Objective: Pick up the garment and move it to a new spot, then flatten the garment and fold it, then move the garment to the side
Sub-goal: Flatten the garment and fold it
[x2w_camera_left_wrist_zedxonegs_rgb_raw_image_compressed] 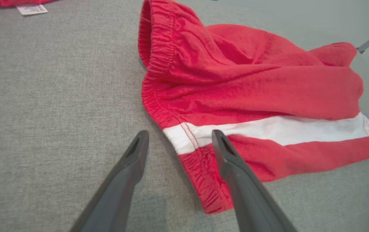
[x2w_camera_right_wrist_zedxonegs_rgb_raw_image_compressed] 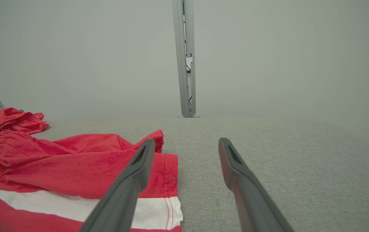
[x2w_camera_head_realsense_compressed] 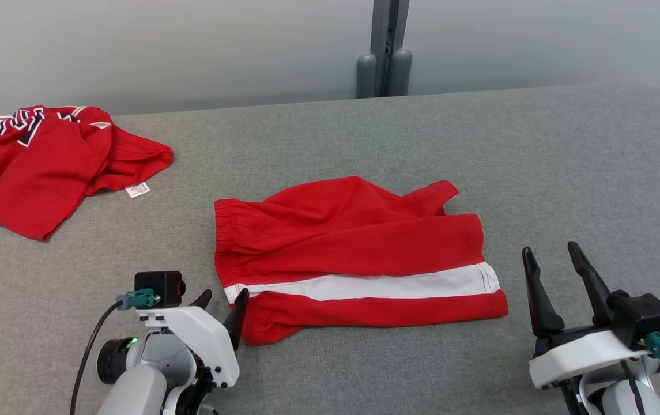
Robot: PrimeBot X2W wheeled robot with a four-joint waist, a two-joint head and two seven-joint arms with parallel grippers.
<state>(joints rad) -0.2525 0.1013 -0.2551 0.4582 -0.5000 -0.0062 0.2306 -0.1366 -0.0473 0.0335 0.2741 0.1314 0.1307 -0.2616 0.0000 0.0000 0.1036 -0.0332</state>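
Note:
The garment (x2w_camera_head_realsense_compressed: pixel 353 259) is a pair of red shorts with a white side stripe, lying rumpled in the middle of the grey surface, waistband to the left. My left gripper (x2w_camera_head_realsense_compressed: pixel 223 297) is open at the waistband's near corner; in the left wrist view the left gripper (x2w_camera_left_wrist_zedxonegs_rgb_raw_image_compressed: pixel 178 141) straddles the stripe's end on the garment (x2w_camera_left_wrist_zedxonegs_rgb_raw_image_compressed: pixel 252 90), with nothing held. My right gripper (x2w_camera_head_realsense_compressed: pixel 554 256) stands open just right of the leg hem, apart from the cloth. In the right wrist view the right gripper (x2w_camera_right_wrist_zedxonegs_rgb_raw_image_compressed: pixel 186 146) points past the hem of the garment (x2w_camera_right_wrist_zedxonegs_rgb_raw_image_compressed: pixel 74 164).
A second red garment (x2w_camera_head_realsense_compressed: pixel 41 161) with white-edged navy lettering and a tag lies crumpled at the far left. The grey padded table (x2w_camera_head_realsense_compressed: pixel 566 161) stretches bare to the right. A grey post (x2w_camera_head_realsense_compressed: pixel 384 52) rises behind the far edge against a pale wall.

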